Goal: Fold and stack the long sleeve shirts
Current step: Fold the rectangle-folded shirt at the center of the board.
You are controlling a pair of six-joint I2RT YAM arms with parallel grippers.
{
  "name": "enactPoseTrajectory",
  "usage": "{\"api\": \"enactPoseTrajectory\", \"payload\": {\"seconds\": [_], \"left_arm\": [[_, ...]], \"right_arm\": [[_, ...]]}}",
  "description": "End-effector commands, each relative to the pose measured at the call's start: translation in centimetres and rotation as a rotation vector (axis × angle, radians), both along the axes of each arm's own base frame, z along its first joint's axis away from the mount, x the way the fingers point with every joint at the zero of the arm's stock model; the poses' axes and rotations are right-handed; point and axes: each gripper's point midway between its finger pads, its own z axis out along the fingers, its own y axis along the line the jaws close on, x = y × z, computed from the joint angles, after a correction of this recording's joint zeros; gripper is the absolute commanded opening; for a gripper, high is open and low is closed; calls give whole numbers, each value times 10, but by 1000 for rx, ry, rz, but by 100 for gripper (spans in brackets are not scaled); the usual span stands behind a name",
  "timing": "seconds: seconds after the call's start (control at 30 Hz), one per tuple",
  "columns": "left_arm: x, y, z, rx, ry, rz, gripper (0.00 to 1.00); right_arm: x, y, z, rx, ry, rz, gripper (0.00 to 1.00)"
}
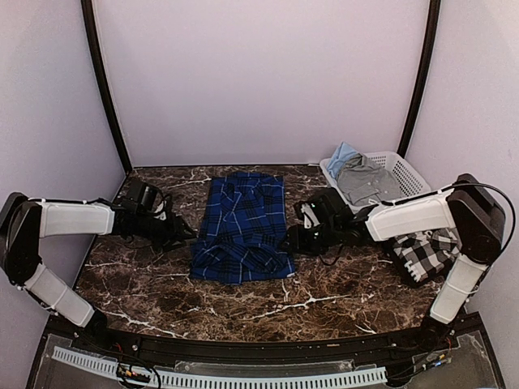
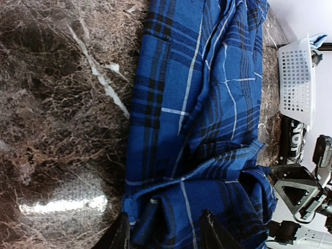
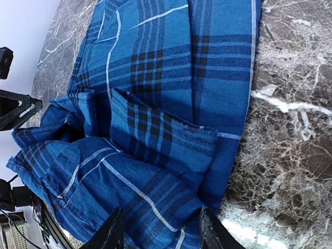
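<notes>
Blue plaid shirt (image 1: 242,227): it lies mid-desk as a narrow strip running from the far edge toward the near edge. The sides are turned in and the near end is bunched.
Left hand (image 1: 188,233): you have it at the strip's left side, fingers (image 2: 122,234) apart with cloth between them. They do not pinch it yet.
Right hand (image 1: 289,241): it mirrors the left on the right side, fingers (image 3: 210,228) astride the hem, and the grip is equally open.
Why paired: probably so both near corners lift level for an even fold.
Check shirt (image 1: 423,253): it sits crumpled at the desk's (image 1: 162,300) right edge under your right arm, out of the way.
Basket (image 1: 405,172): it stands in the far right corner, holding other clothes.
</notes>
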Motion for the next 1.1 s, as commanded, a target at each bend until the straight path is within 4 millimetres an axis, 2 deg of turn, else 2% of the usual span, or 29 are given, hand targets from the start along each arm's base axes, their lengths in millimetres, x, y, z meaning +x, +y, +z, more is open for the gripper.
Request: {"api": "enactPoseTrajectory", "payload": {"seconds": [0.0,0.13,0.23,0.43,0.67,0.83,0.97,1.07], "left_arm": [[10,11,-9,85,-2,21,43],[20,5,-14,74,1,9,42],[30,1,-13,66,-11,3,40],[38,-9,-16,37,-13,-24,28],[37,-16,-21,14,6,-59,17],[38,-3,-18,81,-13,-23,21],[34,16,-22,174,-6,25,32],[30,18,-24,179,-4,22,36]], "right_arm": [[10,1,17,-41,-69,-3,46],[21,0,23,-80,-113,-19,46],[29,1,21,-94,-123,-22,46],[43,9,14,-99,-128,-10,45],[48,11,-4,-140,-115,12,45],[48,8,-15,-165,-111,19,45],[50,10,-18,-167,-116,19,44],[52,11,-23,-173,-112,21,43]]}}
